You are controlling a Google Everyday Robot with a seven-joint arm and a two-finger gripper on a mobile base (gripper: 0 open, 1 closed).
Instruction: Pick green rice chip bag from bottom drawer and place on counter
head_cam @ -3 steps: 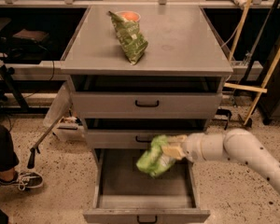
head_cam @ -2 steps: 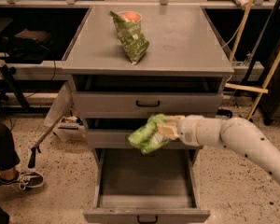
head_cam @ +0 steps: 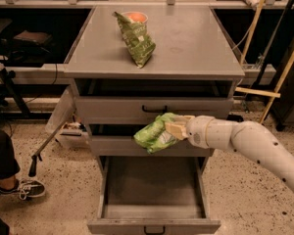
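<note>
My gripper [head_cam: 172, 129] is shut on the bright green rice chip bag [head_cam: 154, 134] and holds it in the air in front of the middle drawer, above the open bottom drawer [head_cam: 153, 213]. The bag hangs to the left of the fingers. The bottom drawer is pulled out and its inside shows nothing in it. The grey counter [head_cam: 196, 43] lies above and behind the bag. My white arm comes in from the right.
A darker olive-green long bag [head_cam: 136, 39] lies on the counter's left half, leaning on an orange-topped cup [head_cam: 135, 17]. A person's leg and shoe [head_cam: 24, 188] are at the left on the floor. Wooden poles [head_cam: 283, 72] lean at the right.
My gripper has lifted the green bag up out of the bottom drawer to the level of the middle drawer front.
</note>
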